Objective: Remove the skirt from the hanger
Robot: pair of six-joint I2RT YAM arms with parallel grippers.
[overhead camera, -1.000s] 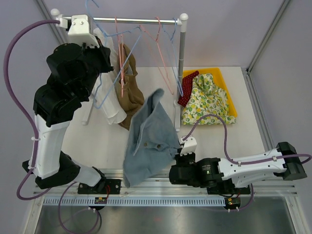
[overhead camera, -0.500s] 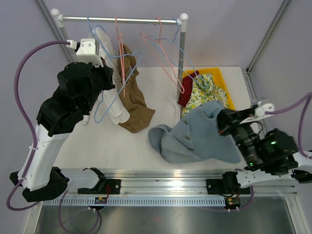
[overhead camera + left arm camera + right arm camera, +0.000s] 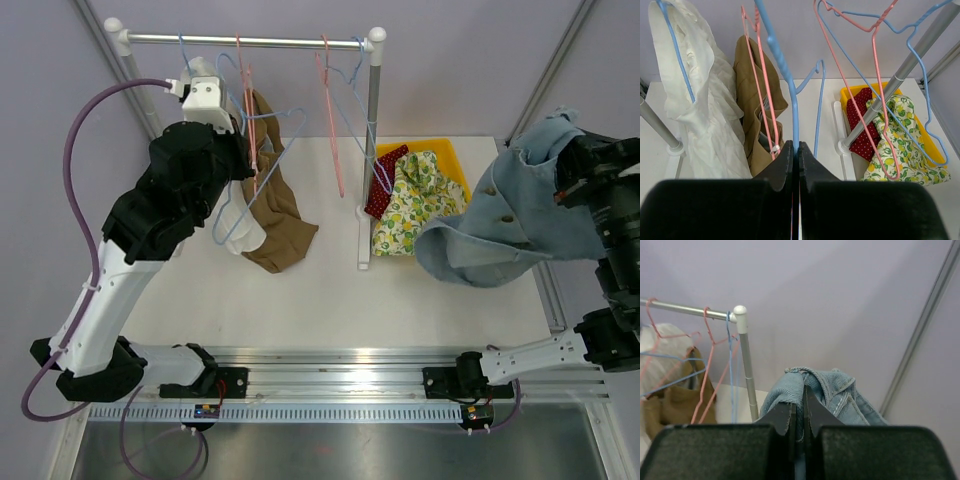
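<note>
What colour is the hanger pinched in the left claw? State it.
Blue; the hanger shows best in the left wrist view.

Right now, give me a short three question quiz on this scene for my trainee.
1. True or false: the right hand is shut on the denim skirt.
2. What does the left hand pinch? A) pink hanger B) blue hanger C) white shirt
3. Fill in: the floral garment lies in the ___ bin.
Key: 1 true; 2 B; 3 yellow.
</note>
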